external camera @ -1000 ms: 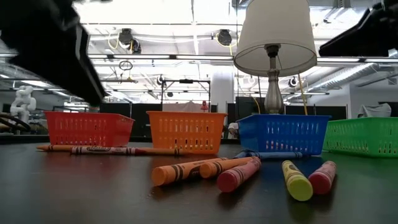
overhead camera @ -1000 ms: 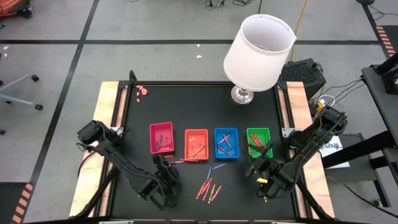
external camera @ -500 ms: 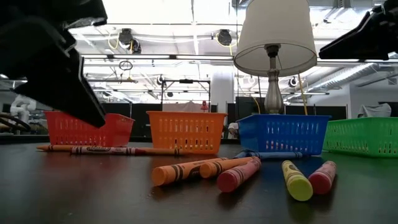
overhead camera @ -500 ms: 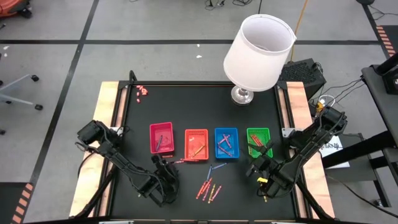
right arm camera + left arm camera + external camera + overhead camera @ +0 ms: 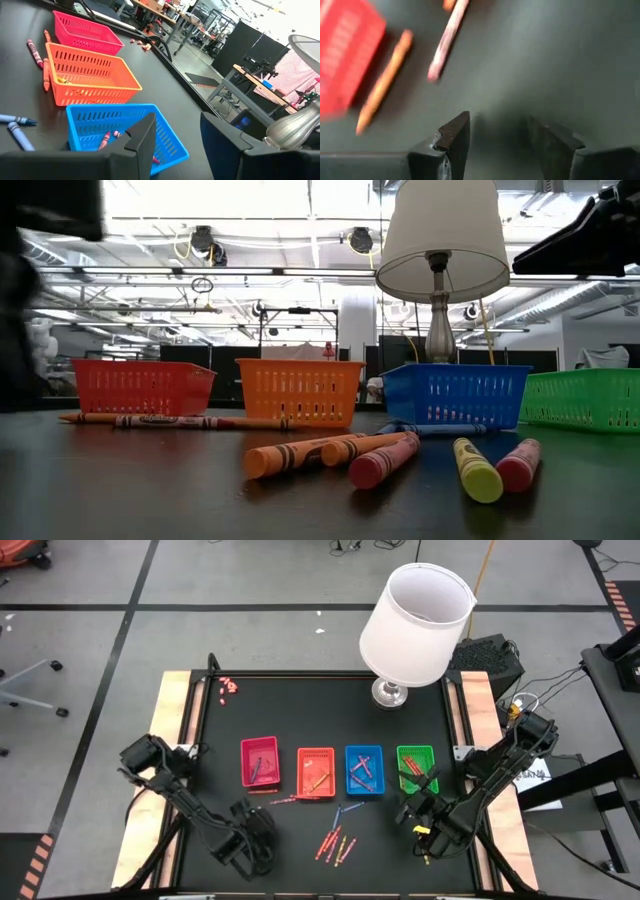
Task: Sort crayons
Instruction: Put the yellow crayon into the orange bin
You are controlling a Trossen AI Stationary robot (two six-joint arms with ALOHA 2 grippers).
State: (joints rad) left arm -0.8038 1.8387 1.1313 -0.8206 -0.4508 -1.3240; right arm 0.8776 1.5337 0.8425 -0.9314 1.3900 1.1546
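Black tabletop spreads under a half-finished crayon sort, and the one change in the past second lies at its left: the left gripper has slid away from the two thin orange-and-red crayons lying in front of the pink-red plastic tray, toward the table's near-left corner, and from table height the arm is now only a dark blur at the frame's edge. Its wrist camera shows the fingers spread apart with bare table between them and nothing held, the two crayons lying ahead beside the tray. That retreat suggests no pickup is under way yet on this side. Moving right, the orange mesh tray, the blue mesh tray and the green mesh tray stand in a row, each with a few crayons inside. In front of them a loose cluster of short orange, red, pink and yellow crayons waits unsorted, with two blue crayons just before the blue tray. Behind the row stands a white-shaded lamp on a silver base. At far right the right gripper hangs unmoved near the green tray, fingers parted, empty. Much sorting remains, judging by the crayons on the table.
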